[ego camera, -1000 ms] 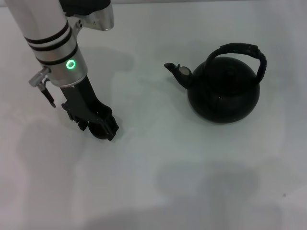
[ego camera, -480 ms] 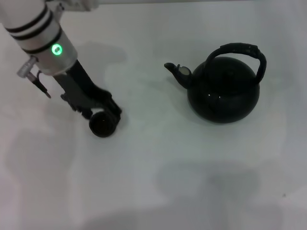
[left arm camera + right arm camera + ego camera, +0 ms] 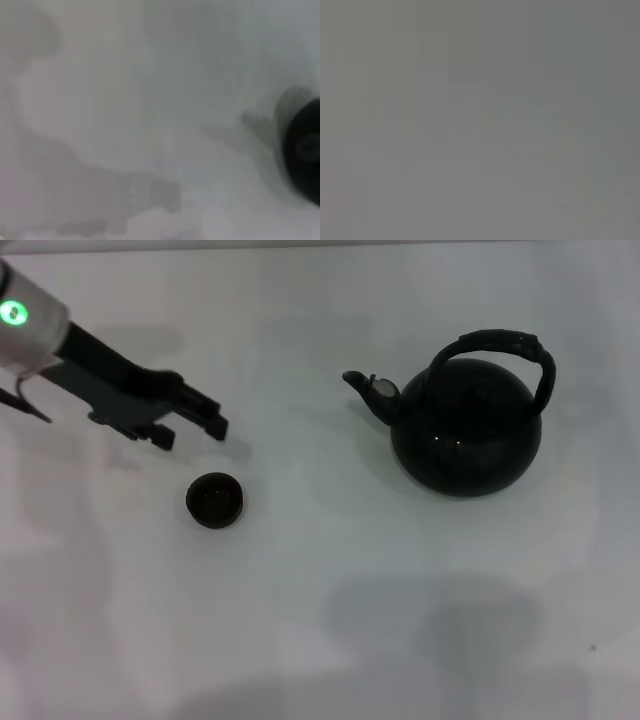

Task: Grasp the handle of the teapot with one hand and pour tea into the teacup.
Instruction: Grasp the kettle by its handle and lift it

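The glossy black teapot (image 3: pixel 465 435) stands at the right of the white table, its short spout (image 3: pixel 365 390) pointing left. Its thick black arched handle (image 3: pixel 505 343) rises over the body, with nothing touching it. The tiny dark teacup (image 3: pixel 214 500) stands upright on the table at the left, apart from the teapot. My left gripper (image 3: pixel 195 430) is open and empty, lifted up and back-left of the teacup, clear of it. A dark round shape at the edge of the left wrist view (image 3: pixel 305 150) looks like the teacup. My right gripper is out of view.
The white table (image 3: pixel 330 620) stretches between the teacup and the teapot and toward the front. The left arm (image 3: pixel 40 330) reaches in from the upper left corner. The right wrist view shows only plain grey.
My left gripper let go of the teacup, which now stands alone on the table. The gripper rose and drew back to the upper left. The teapot has not moved.
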### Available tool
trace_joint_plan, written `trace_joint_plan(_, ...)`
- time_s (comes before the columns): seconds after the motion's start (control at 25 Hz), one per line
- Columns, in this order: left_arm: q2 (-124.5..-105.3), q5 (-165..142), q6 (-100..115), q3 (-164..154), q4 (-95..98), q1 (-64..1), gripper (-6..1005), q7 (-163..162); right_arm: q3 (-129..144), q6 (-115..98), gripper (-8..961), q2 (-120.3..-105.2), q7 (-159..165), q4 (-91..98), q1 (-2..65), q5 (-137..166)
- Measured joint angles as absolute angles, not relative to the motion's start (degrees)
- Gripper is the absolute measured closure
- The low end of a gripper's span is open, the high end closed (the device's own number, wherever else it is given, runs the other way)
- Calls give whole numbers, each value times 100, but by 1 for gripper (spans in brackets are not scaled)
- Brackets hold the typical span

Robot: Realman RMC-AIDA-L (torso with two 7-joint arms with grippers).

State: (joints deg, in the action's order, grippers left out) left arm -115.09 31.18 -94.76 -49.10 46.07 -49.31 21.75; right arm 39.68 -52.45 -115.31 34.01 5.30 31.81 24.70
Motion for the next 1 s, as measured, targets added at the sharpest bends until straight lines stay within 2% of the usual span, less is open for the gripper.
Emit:
trace_joint_plan(0.24, -11355, 4257, -9387, -4029, 5181, -4140, 210, 2640, 3955, -5233, 216, -11531, 3401, 609, 3181, 2469)
trace_joint_plan(0.44, -11330, 6290, -9328, -2636, 5237, -3339, 209, 3894, 3954, -5190, 217, -11527, 3410, 682, 3138, 2470)
trace_joint_plan(0.56, -11429, 7817, -9226, -2026, 5084, -2724, 211, 4942, 3969, -5186, 217, -11517, 3626, 733, 3107, 2472)
trace_joint_plan(0.8, -11845, 10929, -9154, -1462, 3932, -1573, 213, 7709, 4508, -5099, 217, -11412, 4649, 913, 2930, 2562)
trace_joint_plan(1.0, -11878, 12609, -9467, -1430, 2305, -1098, 212, 10429, 5573, -4649, 218, -11279, 5344, 1561, 2672, 2693)
